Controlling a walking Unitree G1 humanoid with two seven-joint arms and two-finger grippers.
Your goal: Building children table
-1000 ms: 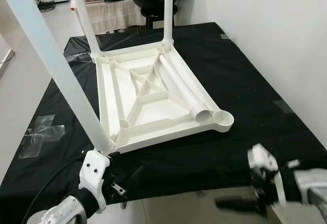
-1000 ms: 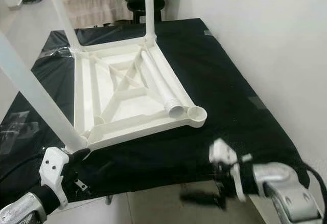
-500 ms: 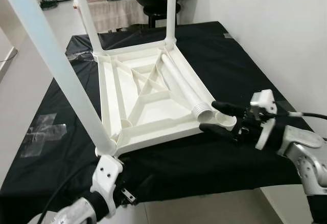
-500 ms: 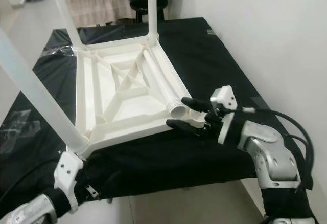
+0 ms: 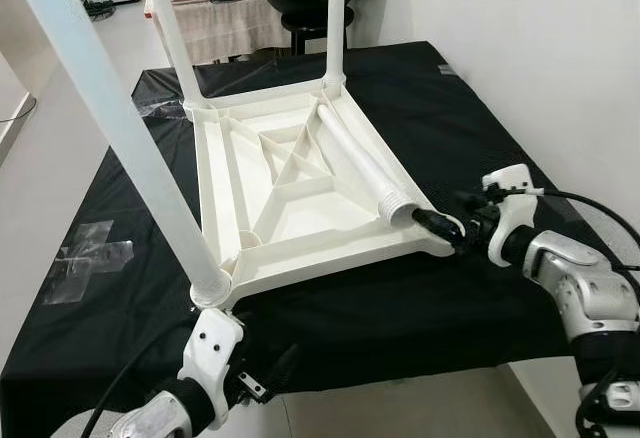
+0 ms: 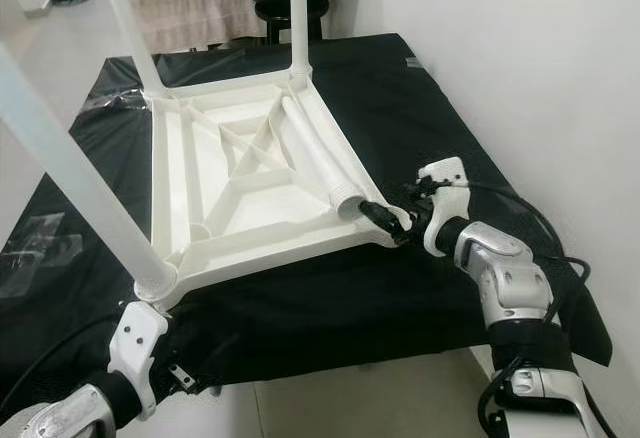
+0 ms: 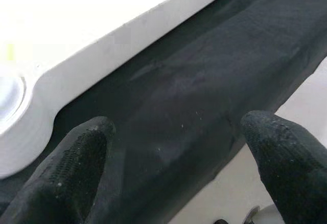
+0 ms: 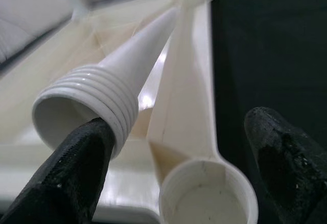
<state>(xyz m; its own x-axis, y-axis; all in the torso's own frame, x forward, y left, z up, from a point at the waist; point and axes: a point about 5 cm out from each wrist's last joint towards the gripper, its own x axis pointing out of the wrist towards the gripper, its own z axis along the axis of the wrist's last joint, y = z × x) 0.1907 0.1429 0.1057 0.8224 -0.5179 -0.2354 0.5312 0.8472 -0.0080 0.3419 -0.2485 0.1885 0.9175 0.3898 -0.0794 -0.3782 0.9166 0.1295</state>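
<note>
The right gripper (image 8: 173,168) is spread wide at the near right corner of the upturned white tabletop (image 5: 300,173), one finger (image 8: 76,168) touching the ribbed, threaded end of the loose leg (image 5: 365,168), the other finger (image 8: 288,157) out over the black cloth (image 5: 470,128); between them sits the empty corner socket (image 8: 207,193). Nothing is clamped. The loose leg lies inside the tray-like underside along its right rail, threaded end toward the robot. The left gripper (image 7: 173,157) is parted too, hovering above the cloth just beside the tabletop's near edge, with no object between its pads. Three legs stand upright in their sockets: the near left leg (image 5: 115,128) just above the left wrist, the far left leg (image 5: 170,33), and the far right leg (image 5: 335,18). The tabletop rests upside down on the cloth-covered work surface, with diagonal ribs crossing its underside. Patches of clear tape (image 5: 85,263) are stuck on the cloth's left side. A white wall (image 5: 540,48) runs along the right. Beyond the far edge stand a dark round stool (image 5: 310,23) and a draped cloth (image 5: 230,28) on pale flooring. The right wrist view resolves the thread ridges and the hollow bore of the loose leg, detail the head views render small. The left wrist view shows the cloth hem dropping off at the near edge toward the floor.
</note>
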